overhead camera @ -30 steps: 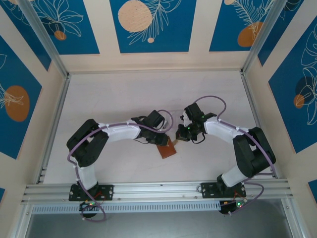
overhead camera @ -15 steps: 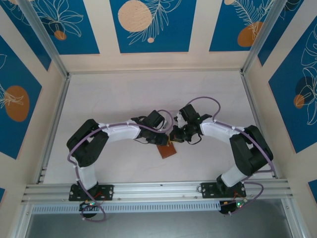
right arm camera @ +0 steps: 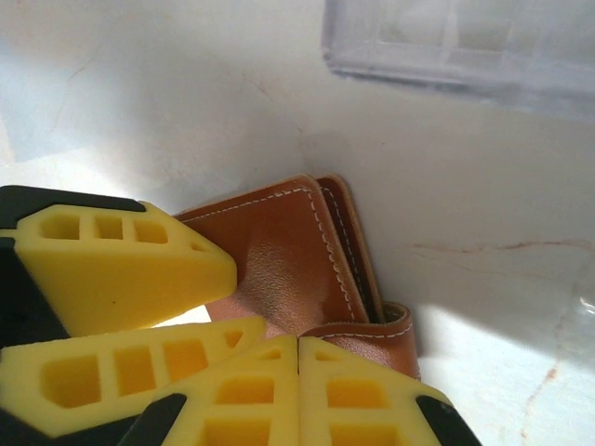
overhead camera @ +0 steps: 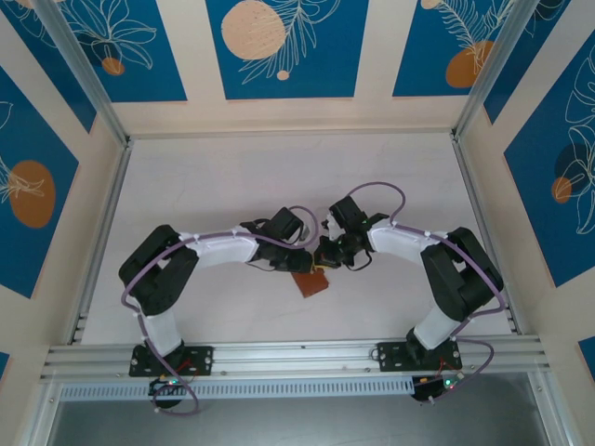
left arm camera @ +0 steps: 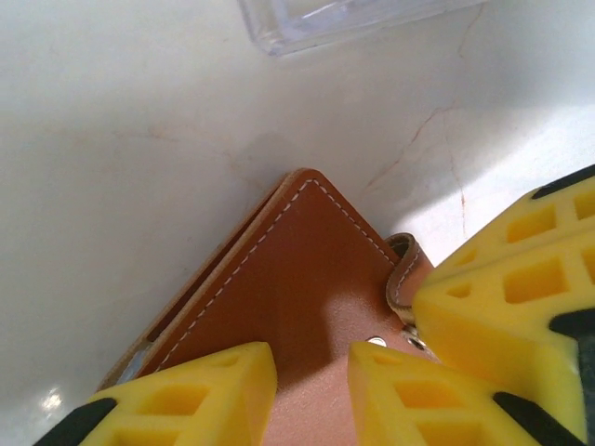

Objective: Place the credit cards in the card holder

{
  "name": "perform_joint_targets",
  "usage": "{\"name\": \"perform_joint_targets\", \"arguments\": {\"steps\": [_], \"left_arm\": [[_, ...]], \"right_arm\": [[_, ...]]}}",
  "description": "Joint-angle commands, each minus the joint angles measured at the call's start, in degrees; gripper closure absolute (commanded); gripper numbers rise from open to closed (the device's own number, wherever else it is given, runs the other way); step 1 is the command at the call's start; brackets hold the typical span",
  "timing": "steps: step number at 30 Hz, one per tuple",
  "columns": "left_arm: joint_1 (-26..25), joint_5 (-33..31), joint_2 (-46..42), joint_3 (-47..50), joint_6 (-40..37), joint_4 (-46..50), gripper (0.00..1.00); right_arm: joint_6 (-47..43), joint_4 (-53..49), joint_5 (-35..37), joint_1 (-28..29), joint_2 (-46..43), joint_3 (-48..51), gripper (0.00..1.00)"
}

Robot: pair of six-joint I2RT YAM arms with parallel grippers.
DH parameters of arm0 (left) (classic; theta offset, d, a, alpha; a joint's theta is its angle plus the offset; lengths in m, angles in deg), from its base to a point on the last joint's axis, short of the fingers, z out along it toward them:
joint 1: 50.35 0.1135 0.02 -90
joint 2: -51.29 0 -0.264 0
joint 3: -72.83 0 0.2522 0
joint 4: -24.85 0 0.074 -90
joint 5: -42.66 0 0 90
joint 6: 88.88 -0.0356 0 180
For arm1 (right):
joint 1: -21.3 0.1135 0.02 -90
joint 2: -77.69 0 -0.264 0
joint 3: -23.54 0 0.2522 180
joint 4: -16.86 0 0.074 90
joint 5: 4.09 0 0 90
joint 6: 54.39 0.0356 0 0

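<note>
The brown leather card holder (overhead camera: 314, 282) lies closed on the white table between both arms. In the left wrist view its stitched cover (left arm camera: 288, 288) lies under my left gripper (left arm camera: 311, 358), whose yellow fingers (left arm camera: 191, 395) stand apart over the leather with nothing between them. My right gripper (right arm camera: 297, 348) is shut, finger against finger, its tips down at the snap tab strap (right arm camera: 381, 334). The left gripper's fingers (right arm camera: 121, 265) lie beside it. In the top view the left gripper (overhead camera: 302, 267) and right gripper (overhead camera: 323, 257) meet at the holder's far edge. The credit cards are hidden.
A clear plastic slotted stand (right arm camera: 456, 46) sits just beyond the card holder; its corner (left arm camera: 335, 14) also edges into the left wrist view. Patterned blue and cream walls (overhead camera: 279, 56) and metal rails (overhead camera: 297, 358) enclose the white table (overhead camera: 214, 177).
The right arm has swung left, bringing its shut gripper up against the left gripper at the card holder. The left gripper's fingers have parted a little.
</note>
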Motion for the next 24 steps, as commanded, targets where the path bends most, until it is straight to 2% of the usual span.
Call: {"name": "perform_joint_targets", "arguments": {"steps": [1, 5, 12, 18, 24], "left_arm": [[0.0, 5.3, -2.9, 1.3, 1.7, -2.2, 0.67], [0.5, 7.1, -4.8, 3.6, 3.1, -4.2, 0.65], [2.3, 12.6, -9.3, 11.6, 6.6, -14.2, 0.63], [2.7, 8.6, -10.8, 14.7, 4.3, -10.5, 0.70], [2.6, 7.8, -8.1, 16.0, 3.9, -11.7, 0.74]], "right_arm": [[0.6, -0.3, 1.0, 2.0, 2.7, 0.6, 1.00], [0.5, -0.7, 1.4, 2.4, 3.3, 0.1, 1.00], [0.3, -1.1, 1.7, 2.8, 4.4, -0.6, 1.00], [-0.2, -2.4, 2.3, 2.8, 3.6, -1.2, 1.00], [-0.9, -3.9, 2.3, 2.9, 1.6, -1.7, 1.00]]}}
